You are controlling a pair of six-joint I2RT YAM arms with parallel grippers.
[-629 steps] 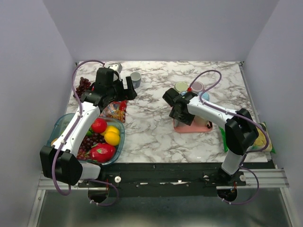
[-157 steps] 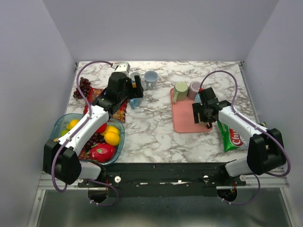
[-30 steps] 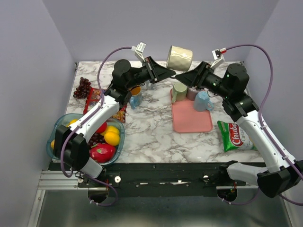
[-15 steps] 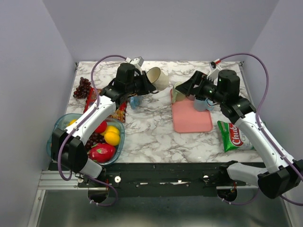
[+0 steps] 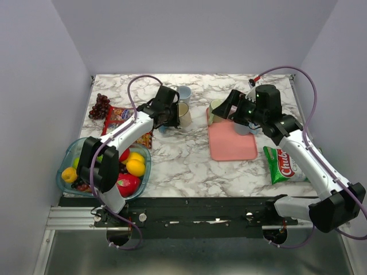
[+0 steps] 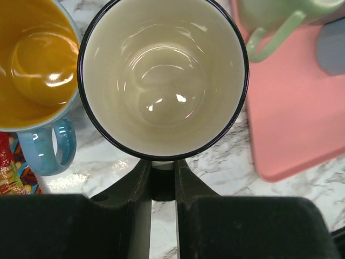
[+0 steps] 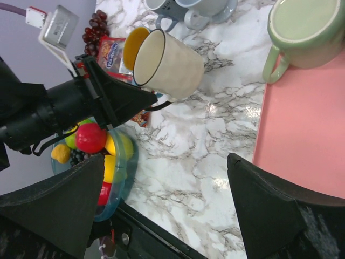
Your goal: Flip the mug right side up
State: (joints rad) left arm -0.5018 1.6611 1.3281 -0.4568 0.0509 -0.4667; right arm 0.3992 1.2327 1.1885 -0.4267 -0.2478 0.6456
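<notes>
One cream mug stands mouth-up toward the worktop's far edge, just beside a blue mug (orange inside), its handle clenched in the left hand. The right hand hangs above the pink tray's far edge, spread wide and grasping nothing.

Left arm stretched low and forward from its base, wrist turned to the right. Left claw nearly closed, fingers pinching the mug by its handle (dark loop, right under the rim). Right arm raised and bent, forearm reaching inward, wrist aimed left and down. Right claw spread wide, gripping nothing, apart from the left claw.
</notes>
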